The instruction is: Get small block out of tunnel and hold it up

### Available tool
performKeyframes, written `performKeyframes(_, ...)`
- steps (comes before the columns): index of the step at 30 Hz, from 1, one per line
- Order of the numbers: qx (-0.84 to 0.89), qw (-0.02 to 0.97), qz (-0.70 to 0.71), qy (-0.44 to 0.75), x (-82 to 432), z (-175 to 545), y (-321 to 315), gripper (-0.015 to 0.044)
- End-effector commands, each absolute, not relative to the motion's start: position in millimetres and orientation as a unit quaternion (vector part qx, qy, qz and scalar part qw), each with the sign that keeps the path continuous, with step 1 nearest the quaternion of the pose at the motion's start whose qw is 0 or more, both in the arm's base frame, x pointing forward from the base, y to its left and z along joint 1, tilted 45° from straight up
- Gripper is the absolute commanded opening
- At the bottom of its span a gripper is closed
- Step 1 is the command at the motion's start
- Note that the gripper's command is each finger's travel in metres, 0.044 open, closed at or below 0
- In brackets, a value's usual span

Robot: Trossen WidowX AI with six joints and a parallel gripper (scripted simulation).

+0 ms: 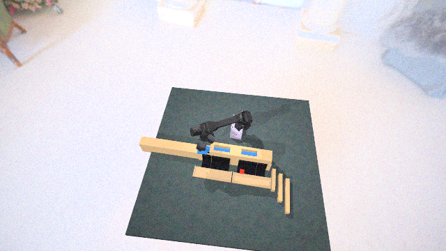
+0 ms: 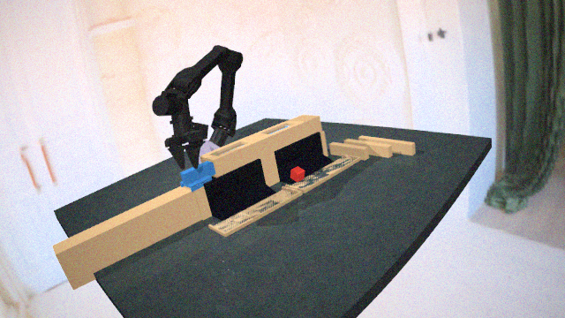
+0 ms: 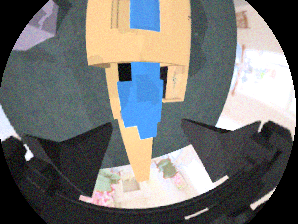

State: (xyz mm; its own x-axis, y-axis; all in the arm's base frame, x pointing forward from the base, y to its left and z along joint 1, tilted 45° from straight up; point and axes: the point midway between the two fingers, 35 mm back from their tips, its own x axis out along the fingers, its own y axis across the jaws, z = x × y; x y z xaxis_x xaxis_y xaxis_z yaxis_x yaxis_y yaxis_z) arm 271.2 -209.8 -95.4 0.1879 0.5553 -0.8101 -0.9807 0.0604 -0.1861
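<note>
The tan covered tunnel (image 1: pixel 235 150) (image 2: pixel 312 125) (image 3: pixel 140 47) has two top slots and two dark side openings. Blue cage parts show through the slots, and the blue handle end (image 1: pixel 203 152) (image 2: pixel 203 175) (image 3: pixel 140 107) sticks out of the tunnel's left end. The small red block (image 1: pixel 242 171) (image 2: pixel 297 174) shows at the right-hand side opening, low near the flap; it is not visible in the wrist view. My gripper (image 1: pixel 205 141) (image 2: pixel 189 167) (image 3: pixel 148 124) is open and empty, fingers pointing down just above the blue handle end, with one fingertip at each side of it in the wrist view.
A long tan beam (image 1: pixel 171 146) (image 2: pixel 128 223) extends left from the tunnel past the table edge. Two tan flaps (image 1: pixel 212 174) (image 1: pixel 251 180) lie along the tunnel's open side. Three loose tan rods (image 1: pixel 273 179) (image 1: pixel 280 188) (image 1: pixel 287 196) lie beyond its right end.
</note>
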Motion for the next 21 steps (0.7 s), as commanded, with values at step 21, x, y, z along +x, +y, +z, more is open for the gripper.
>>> performKeyframes(21,-0.382,0.67,0.572,0.28,271,-120,-189,0.044)
